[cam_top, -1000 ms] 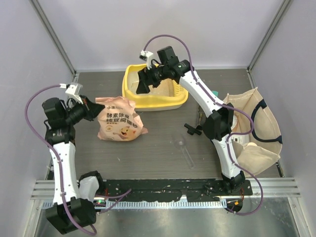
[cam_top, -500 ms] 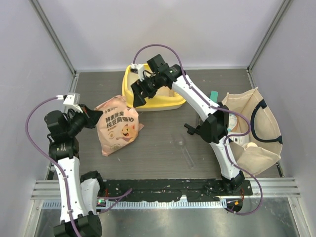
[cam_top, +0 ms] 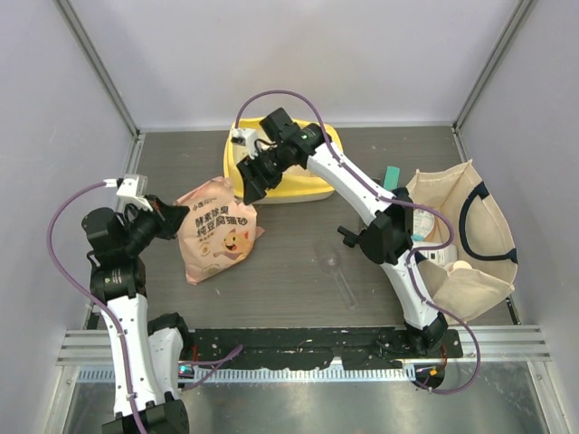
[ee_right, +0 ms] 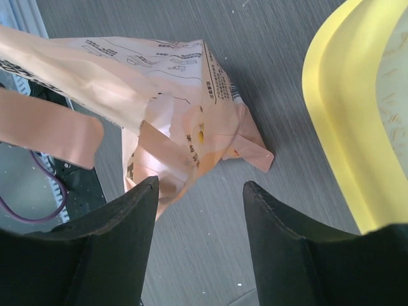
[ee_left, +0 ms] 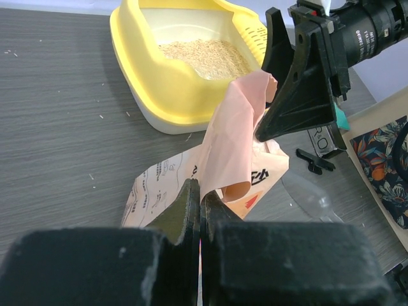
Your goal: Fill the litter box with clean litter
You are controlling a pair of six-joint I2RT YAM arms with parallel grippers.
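Bright, even overhead light; soft shadows; wrist views perhaps blurred at near edges.

A dark-handled cream canvas tote (cam_top: 478, 226) lies open well to the right of the right gripper (cam_top: 250, 183), with a small black part (cam_top: 351, 237), a clear plastic scoop (cam_top: 336, 271) and a teal item (cam_top: 392, 174) on the grey wood-grain table (cam_top: 298, 280) between them.

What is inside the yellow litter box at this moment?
Pale beige litter covers the visible floor of the litter box. Its near wall hides the nearest strip, and from above the right arm covers most of the inside.
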